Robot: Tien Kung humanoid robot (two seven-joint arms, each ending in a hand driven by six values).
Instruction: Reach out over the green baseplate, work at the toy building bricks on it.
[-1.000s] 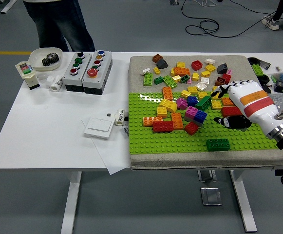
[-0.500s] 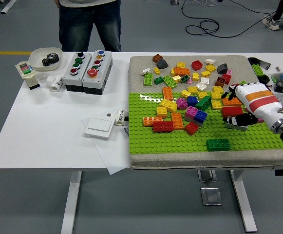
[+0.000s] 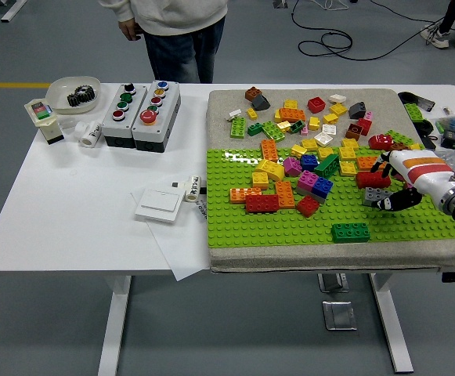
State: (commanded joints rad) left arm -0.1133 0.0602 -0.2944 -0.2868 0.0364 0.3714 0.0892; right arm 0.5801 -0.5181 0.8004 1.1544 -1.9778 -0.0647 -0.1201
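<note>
Reaching in from the right edge, the robot's right hand [image 3: 395,186] hangs low over the green baseplate [image 3: 290,227], its white shell with an orange and red band turned up toward the camera and its black fingers [image 3: 384,204] curled downward and to the left. They close around the area of a grey brick [image 3: 374,195] and a red brick [image 3: 370,179] just off the fingertips — whether either one is truly gripped or only touched, I cannot tell. The left hand does not show.

Just below the hand and a little to its left, a dark green brick [image 3: 351,232] lies alone on the studs, apart from the fingers. Further left of the hand, a loose cluster sits on the plate: a long red brick [image 3: 261,204], orange bricks [image 3: 285,193] beside it, a small red brick [image 3: 308,206], and a pink-and-blue stack [image 3: 315,184], with yellow bricks [image 3: 271,168] above them. Beyond the hand, toward the table's far side, more bricks of many colours lie scattered over the grey mat [image 3: 227,106] on which the plate rests.

Well to the left of the hand, on the white table [image 3: 70,211], stand two grey button boxes [image 3: 141,113], a white bowl [image 3: 72,94] holding a dark gear, and a white switch plate [image 3: 159,205] on a sheet of paper. A person [image 3: 176,31] in jeans stands at the far side — hands not at the table.
</note>
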